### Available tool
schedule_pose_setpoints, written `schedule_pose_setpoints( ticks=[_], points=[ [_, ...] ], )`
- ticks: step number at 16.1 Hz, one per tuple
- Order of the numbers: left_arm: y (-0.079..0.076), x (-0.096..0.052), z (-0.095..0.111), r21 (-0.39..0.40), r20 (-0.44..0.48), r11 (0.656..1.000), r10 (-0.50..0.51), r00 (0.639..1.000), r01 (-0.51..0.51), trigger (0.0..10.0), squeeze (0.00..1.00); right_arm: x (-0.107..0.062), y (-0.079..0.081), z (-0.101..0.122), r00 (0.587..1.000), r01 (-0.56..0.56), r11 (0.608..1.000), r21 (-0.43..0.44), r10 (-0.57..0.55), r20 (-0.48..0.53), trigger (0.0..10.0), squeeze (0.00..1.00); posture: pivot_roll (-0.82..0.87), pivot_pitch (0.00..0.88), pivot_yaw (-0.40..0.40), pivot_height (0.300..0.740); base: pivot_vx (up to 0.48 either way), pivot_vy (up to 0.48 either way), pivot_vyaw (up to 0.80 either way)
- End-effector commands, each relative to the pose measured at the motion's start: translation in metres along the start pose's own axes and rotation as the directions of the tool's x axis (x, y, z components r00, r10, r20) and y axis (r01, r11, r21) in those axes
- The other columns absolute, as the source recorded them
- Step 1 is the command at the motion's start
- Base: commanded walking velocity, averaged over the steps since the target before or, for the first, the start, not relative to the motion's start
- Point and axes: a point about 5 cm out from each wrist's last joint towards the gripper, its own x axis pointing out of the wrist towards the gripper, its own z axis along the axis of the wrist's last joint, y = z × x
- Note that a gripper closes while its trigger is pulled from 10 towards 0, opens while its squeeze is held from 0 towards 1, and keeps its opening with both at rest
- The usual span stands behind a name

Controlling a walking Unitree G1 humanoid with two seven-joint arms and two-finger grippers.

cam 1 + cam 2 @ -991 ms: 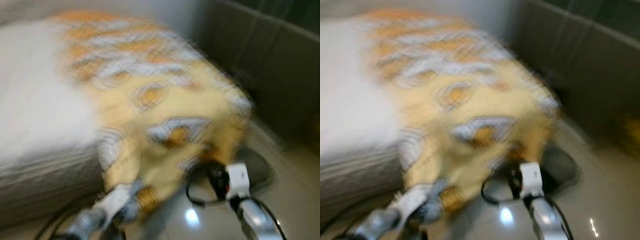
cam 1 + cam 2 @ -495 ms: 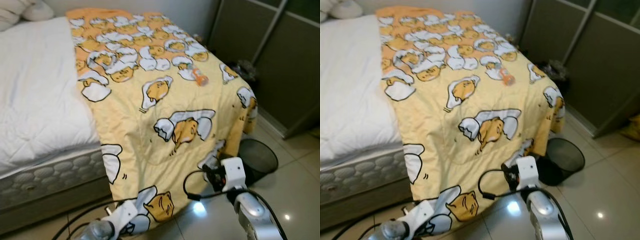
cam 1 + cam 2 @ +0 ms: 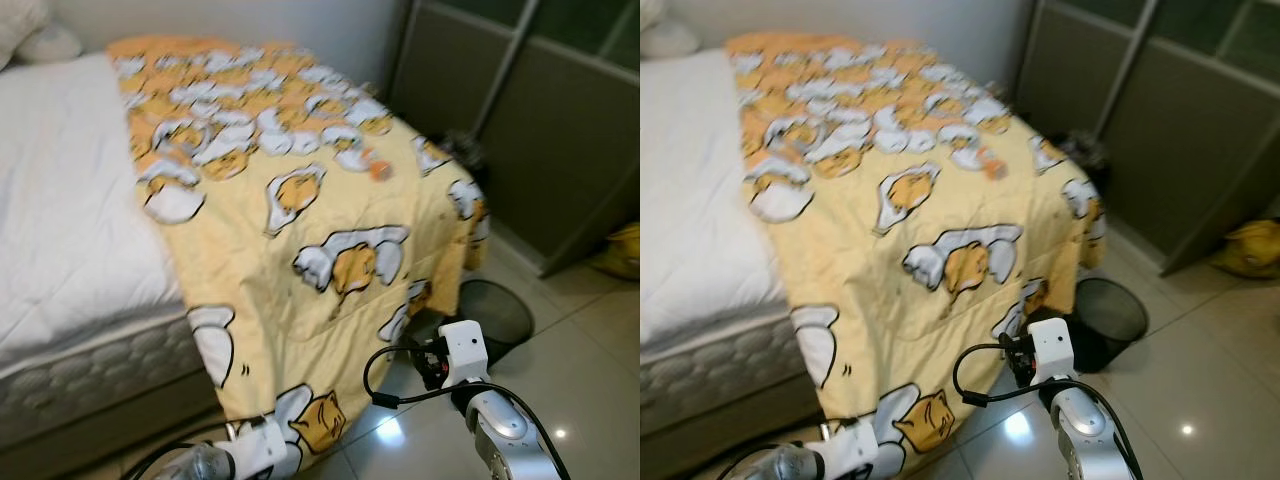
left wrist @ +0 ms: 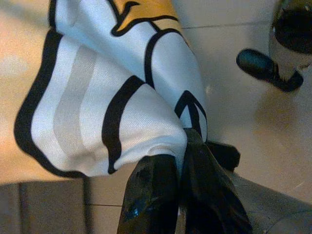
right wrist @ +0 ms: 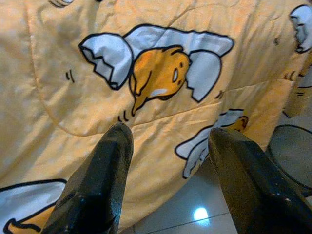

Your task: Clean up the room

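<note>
A yellow blanket (image 3: pixel 300 210) printed with egg cartoons covers the right half of the bed and hangs over its foot to the floor. My left gripper (image 4: pixel 179 152) is shut on the blanket's low hanging corner, a white patch with black outlines (image 4: pixel 97 112); that arm shows at the bottom (image 3: pixel 245 455). My right gripper (image 5: pixel 168 146) is open, its fingers (image 5: pixel 100 180) spread in front of the hanging blanket without touching it. Its wrist (image 3: pixel 462 350) hovers above the floor near the bed's foot. A small orange object (image 3: pixel 379 168) lies on the blanket.
A black mesh waste bin (image 3: pixel 497 308) stands on the glossy tiles by the bed's corner. Dark sliding wardrobe doors (image 3: pixel 560 140) close off the right side. A yellow bag (image 3: pixel 620 250) lies at the far right. The white mattress (image 3: pixel 60 210) and a pillow (image 3: pixel 30 35) lie on the left.
The camera has swung and steadied from a blur; the scene has slid slightly. My left gripper still holds the blanket corner, and the right one stays open.
</note>
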Motion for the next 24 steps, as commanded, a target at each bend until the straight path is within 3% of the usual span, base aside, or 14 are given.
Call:
schedule_pose_setpoints(
  ticks=[1,2,5,6,7,9,12,15,16,17,18,20,22,24],
  points=[
    [-0.089,-0.007,-0.074,0.033,-0.299,0.951,-0.284,0.911,0.308,10.0,0.0,0.0,-0.004,0.001,1.0,0.003,1.0,-0.011,-0.003,-0.007,10.0,0.0,-0.06,0.0,-0.084,0.74,0.0,0.0,0.0],
    [-0.092,-0.008,-0.077,0.079,-0.316,0.939,-0.295,0.902,0.335,10.0,0.0,0.0,-0.004,0.001,1.0,0.003,1.0,-0.011,-0.003,-0.008,10.0,0.0,-0.06,0.0,-0.084,0.74,0.0,0.0,0.0],
    [-0.09,0.001,-0.056,-0.107,-0.197,0.965,-0.257,0.946,0.24,10.0,0.0,-0.001,-0.005,-0.001,1.0,0.001,1.0,-0.014,-0.001,-0.016,10.0,0.0,-0.05,0.0,-0.084,0.74,0.0,0.0,0.0],
    [-0.084,0.002,-0.053,-0.12,-0.188,0.973,-0.216,0.958,0.196,10.0,0.69,-0.001,-0.004,-0.001,1.0,-0.001,1.0,-0.015,0.0,-0.017,10.0,0.0,-0.05,0.0,-0.084,0.74,0.0,0.0,0.0],
    [-0.072,0.004,-0.046,-0.197,-0.153,0.974,-0.144,0.978,0.112,10.0,1.0,0.0,-0.004,-0.001,1.0,-0.003,1.0,-0.016,0.003,-0.016,10.0,0.0,-0.05,0.0,-0.082,0.74,0.0,0.0,0.0],
    [-0.045,0.005,-0.032,-0.265,-0.096,0.964,-0.02,0.995,-0.006,10.0,1.0,0.001,-0.005,0.0,1.0,0.0,1.0,-0.019,-0.001,-0.01,10.0,0.0,-0.04,0.0,-0.077,0.74,0.0,0.0,0.0],
    [0.03,-0.014,-0.016,-0.298,0.058,0.936,0.216,0.975,-0.19,10.0,1.0,0.004,-0.01,0.004,1.0,0.019,1.0,-0.019,-0.019,0.009,10.0,0.0,0.0,0.0,-0.072,0.74,0.0,0.0,0.0],
    [0.13,-0.082,-0.012,-0.481,0.287,0.808,0.513,0.809,-0.341,10.0,1.0,0.013,-0.01,0.026,0.994,0.052,0.999,0.0,-0.052,0.096,10.0,0.0,0.05,0.0,-0.072,0.74,0.0,0.0,0.0],
    [0.166,-0.111,0.005,-0.641,0.341,0.664,0.697,0.631,-0.386,10.0,1.0,0.021,-0.008,0.051,0.979,0.082,0.996,0.026,-0.085,0.185,10.0,0.0,0.06,0.0,-0.064,0.74,0.0,0.0,0.0],
    [0.174,-0.118,0.011,-0.695,0.347,0.611,0.746,0.568,-0.379,10.0,1.0,0.024,-0.008,0.059,0.972,0.094,0.995,0.033,-0.099,0.214,10.0,0.0,0.06,0.0,-0.064,0.74,0.0,0.0,0.0],
    [0.181,-0.127,0.038,-0.805,0.359,0.497,0.843,0.401,-0.325,10.0,0.0,0.03,-0.013,0.08,0.947,0.144,0.987,0.073,-0.158,0.279,10.0,0.0,0.08,0.0,-0.059,0.74,0.0,0.0,0.0],
    [0.185,-0.133,0.072,-0.859,0.359,0.426,0.897,0.259,-0.283,10.0,0.0,0.037,-0.015,0.098,0.927,0.155,0.984,0.085,-0.175,0.332,10.0,0.0,0.08,0.0,-0.052,0.74,0.12,-0.206,0.32],
    [0.188,-0.138,0.102,-0.862,0.381,0.424,0.903,0.198,-0.278,10.0,0.0,0.042,-0.017,0.108,0.91,0.179,0.98,0.09,-0.2,0.364,10.0,0.0,0.07,0.0,-0.051,0.74,0.255,-0.405,0.64],
    [0.188,-0.138,0.119,-0.844,0.403,0.445,0.894,0.194,-0.299,10.0,0.0,0.043,-0.02,0.109,0.906,0.2,0.975,0.1,-0.223,0.361,10.0,0.0,0.06,0.0,-0.045,0.74,0.261,-0.401,0.61]
  ],
)
